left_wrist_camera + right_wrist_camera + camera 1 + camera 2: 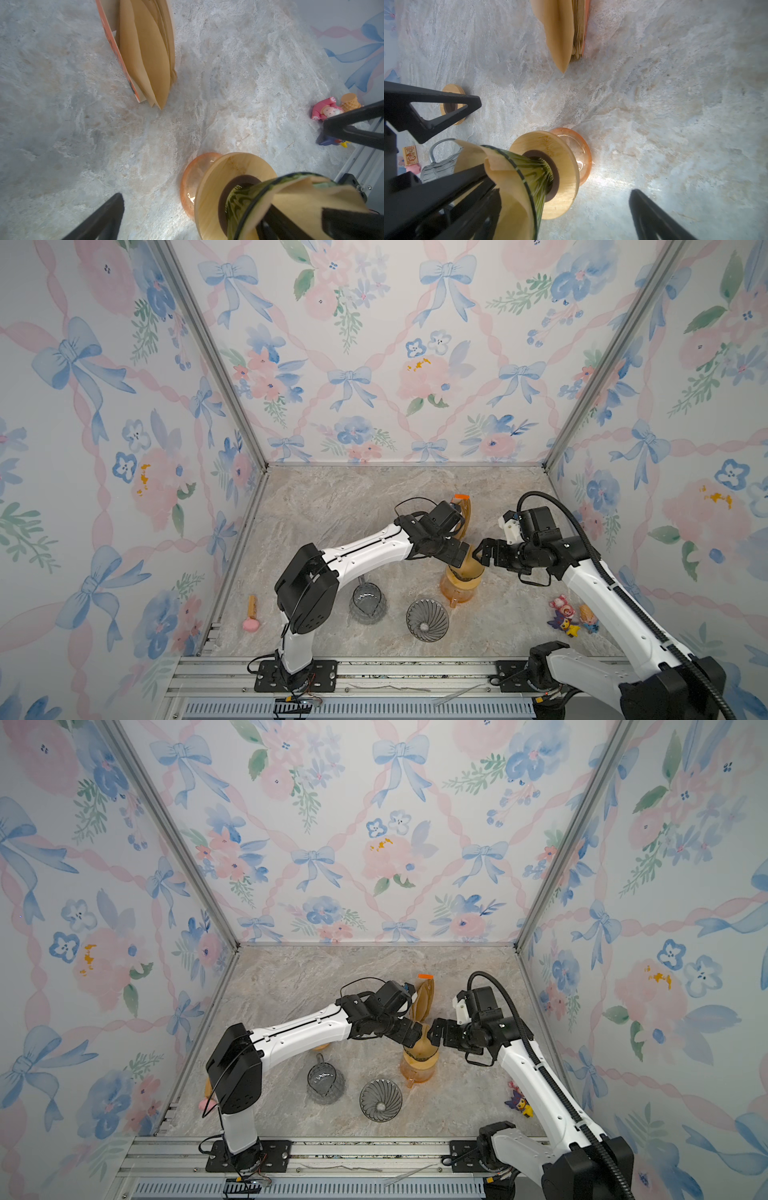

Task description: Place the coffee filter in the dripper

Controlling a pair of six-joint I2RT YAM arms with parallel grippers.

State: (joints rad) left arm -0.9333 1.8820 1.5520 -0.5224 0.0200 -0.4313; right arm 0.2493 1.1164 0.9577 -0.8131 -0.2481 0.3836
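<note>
A green-tinted glass dripper (536, 172) with a wooden collar (216, 178) sits on an orange carafe (459, 589) in the middle of the table. A brown paper coffee filter (510, 187) stands inside the dripper (243, 199), its rim (299, 197) curled and sticking out above the glass. Both grippers meet over it in both top views. My left gripper (462, 555) is open, with one finger (349, 222) against the paper and the other beside the carafe. My right gripper (484, 552) is open too, with one finger (452, 197) inside the filter and the other clear of it.
A pack of spare filters (464, 512) stands behind the carafe. A grey ribbed glass dripper (427, 619) and a glass pitcher (367, 601) sit in front. A spare wooden collar (452, 104) lies under the left arm. Small toys (571, 616) lie right, a pink-headed tool (251, 616) left.
</note>
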